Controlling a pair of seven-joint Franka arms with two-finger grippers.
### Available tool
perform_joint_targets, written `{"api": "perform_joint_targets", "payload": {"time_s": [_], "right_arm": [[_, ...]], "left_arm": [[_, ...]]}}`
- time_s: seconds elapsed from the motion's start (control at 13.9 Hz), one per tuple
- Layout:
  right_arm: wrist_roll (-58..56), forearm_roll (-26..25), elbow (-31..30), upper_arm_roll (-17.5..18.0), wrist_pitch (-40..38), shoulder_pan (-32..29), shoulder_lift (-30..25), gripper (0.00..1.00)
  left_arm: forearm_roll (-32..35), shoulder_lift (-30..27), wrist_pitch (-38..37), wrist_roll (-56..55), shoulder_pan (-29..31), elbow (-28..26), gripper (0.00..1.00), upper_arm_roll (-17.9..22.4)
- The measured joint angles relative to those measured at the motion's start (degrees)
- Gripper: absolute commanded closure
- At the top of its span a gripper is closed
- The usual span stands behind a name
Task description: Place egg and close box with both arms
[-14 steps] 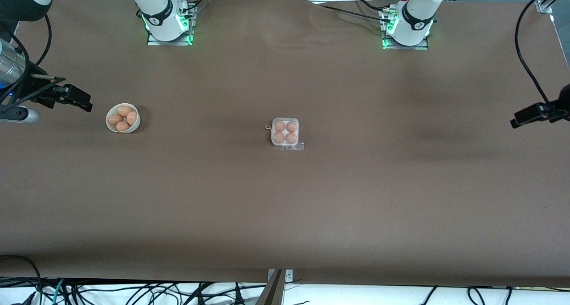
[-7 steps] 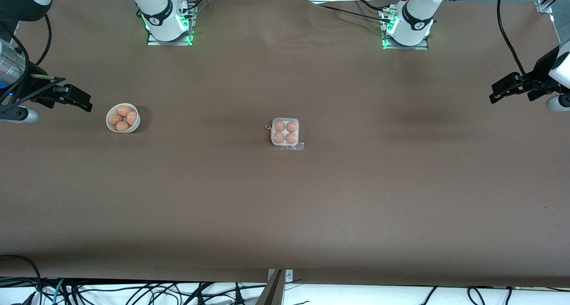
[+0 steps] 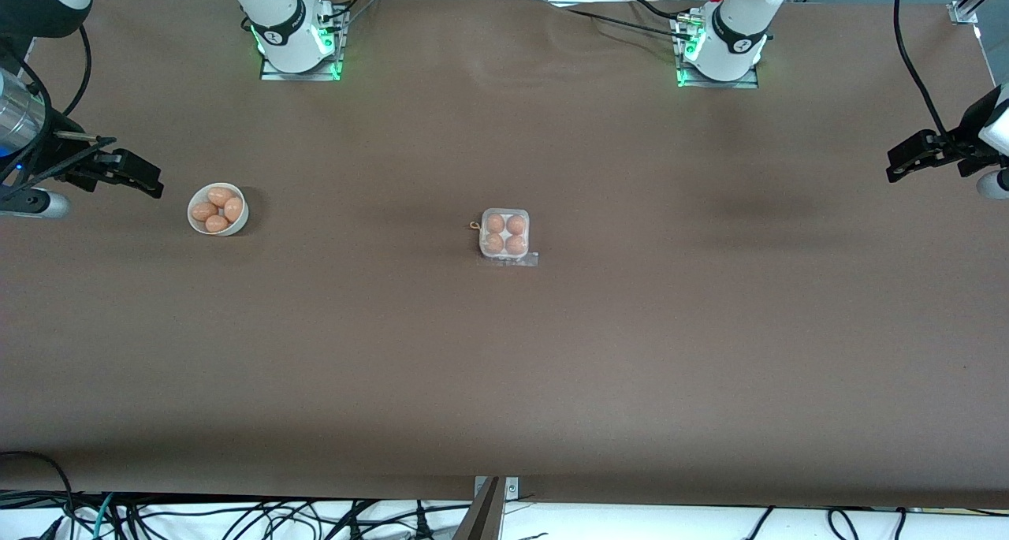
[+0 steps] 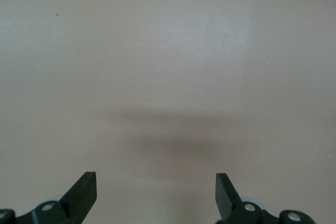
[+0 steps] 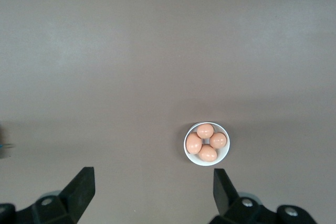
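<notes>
I see the box [image 3: 504, 235] mid-table with four eggs, lid apparently shut. Right gripper [image 3: 134, 174] hangs spread and empty by the bowl [image 3: 217, 209]; left gripper [image 3: 914, 155] spread over bare table [image 3: 504, 382]. Task looks finished; I only need to check the latch.

White jointed arms [image 3: 276, 12], black joint bands, green-lit bases [image 3: 299, 67], black cables, black pincers [image 3: 146, 179].

Only two things stand on the worktop [image 3: 631, 351]: the box [image 3: 504, 234] at its middle and, toward nine o'clock from it, a white bowl [image 3: 217, 209] of eggs. Bare worktop runs wide from the box toward twelve, three and six o'clock, and also between box and bowl.
</notes>
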Motion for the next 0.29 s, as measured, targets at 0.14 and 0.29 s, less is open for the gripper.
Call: {"api": "perform_joint_targets", "payload": {"time_s": [0.14, 0.29], "right_arm": [[0.0, 0.0, 0.0, 0.0, 0.0, 0.0, 0.0, 0.0], [0.0, 0.0, 0.0, 0.0, 0.0, 0.0, 0.0, 0.0]], "left_arm": [[0.0, 0.0, -0.5, 0.0, 0.0, -0.2, 0.0, 0.0], [-0.5, 0.0, -0.7, 0.0, -0.2, -0.4, 0.0, -0.2]]}}
